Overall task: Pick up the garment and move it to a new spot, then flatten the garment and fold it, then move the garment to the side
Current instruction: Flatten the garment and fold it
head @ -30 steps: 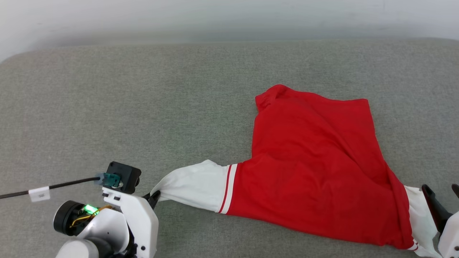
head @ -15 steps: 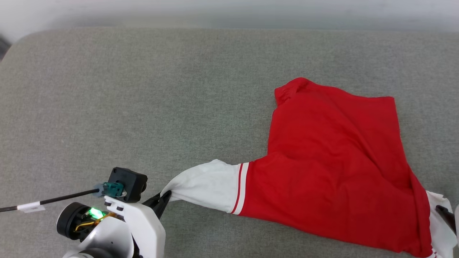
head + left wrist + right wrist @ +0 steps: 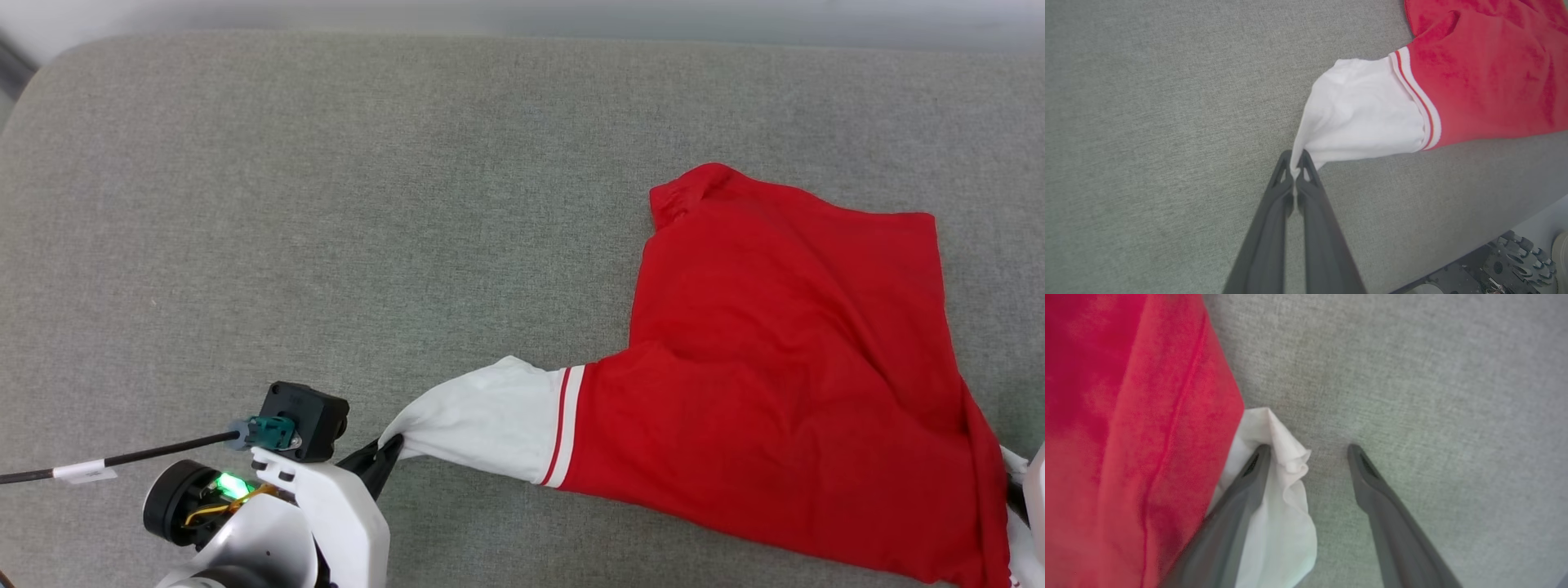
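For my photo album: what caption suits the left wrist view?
The left gripper pinches the tip of the white sleeve of the red garment, spread on a grey upholstered surface.

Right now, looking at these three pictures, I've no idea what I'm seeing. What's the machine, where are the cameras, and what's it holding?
This is a robot with two arms, each ending in a gripper with two long dark fingers. One picture comes from a camera on its head, looking down at a grey woven fabric surface. The other two come from cameras on its wrists, looking along the fingers. On the surface lies a rumpled red T-shirt with white short sleeves and striped trim. The left gripper is shut, pinching the tip of one white sleeve. The right gripper is open. The other white sleeve is bunched at one of its fingers, not pinched.
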Robot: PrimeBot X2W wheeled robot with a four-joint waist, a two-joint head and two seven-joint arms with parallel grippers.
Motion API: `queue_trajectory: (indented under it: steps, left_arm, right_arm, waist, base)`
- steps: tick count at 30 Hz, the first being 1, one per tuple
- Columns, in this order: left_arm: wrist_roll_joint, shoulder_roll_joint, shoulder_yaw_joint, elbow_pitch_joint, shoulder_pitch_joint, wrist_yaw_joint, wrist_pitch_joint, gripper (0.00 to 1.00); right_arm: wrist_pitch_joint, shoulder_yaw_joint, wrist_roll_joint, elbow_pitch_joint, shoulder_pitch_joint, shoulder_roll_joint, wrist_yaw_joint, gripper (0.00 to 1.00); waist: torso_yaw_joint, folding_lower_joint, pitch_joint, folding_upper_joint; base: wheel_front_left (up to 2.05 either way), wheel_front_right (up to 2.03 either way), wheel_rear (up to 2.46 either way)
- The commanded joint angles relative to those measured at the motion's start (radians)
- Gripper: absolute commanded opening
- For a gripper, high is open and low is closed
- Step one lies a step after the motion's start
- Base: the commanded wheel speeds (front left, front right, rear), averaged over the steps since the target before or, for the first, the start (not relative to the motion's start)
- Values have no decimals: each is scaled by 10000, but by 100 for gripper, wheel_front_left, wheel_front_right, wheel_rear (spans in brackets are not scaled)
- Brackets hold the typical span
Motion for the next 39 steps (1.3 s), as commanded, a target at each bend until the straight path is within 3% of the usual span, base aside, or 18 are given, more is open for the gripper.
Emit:
queue_trajectory:
  steps: [1, 2, 10, 21, 30, 39]
  left_arm:
    - [32, -3, -14, 30, -131, 17, -38, 0]
    - [18, -2, -16, 61, -136, 17, -52, 0]
    - [-337, 25, 157, 208, 183, -16, -263, 0]
    - [-844, 735, 1322, -775, 299, 39, -354, 0]
    - [-1347, 1220, 2434, -1373, -941, -123, -556, 0]
    - [-1381, 1523, 2990, -665, -3573, -384, -1052, 0]
  right_arm:
    - [-76, 461, 95, 617, 175, 306, -16, 21]
    - [-179, 572, 156, 735, 174, 294, -16, 0]
    - [-316, 349, 1038, 618, 757, -337, -14, 0]
    - [1259, -1577, 2300, -1924, 1200, -804, -14, 0]
    - [2664, -2917, 2868, -3848, -544, -141, -14, 0]
    - [2773, -2685, 2946, -3746, -3700, 487, -13, 0]
  waist:
    - [18, 1, -2, 0]
    - [21, 1, -14, 0]
    - [-188, 1, -898, 0]
    - [-748, 1, -2271, 0]
    - [-1006, 1, -2903, 0]
    - [-1106, 1, -3079, 0]
  base:
    - [0, 0, 0]
    - [0, 0, 0]
    - [0, 0, 0]
    - [0, 0, 0]
    - [0, 0, 0]
    - [0, 0, 0]
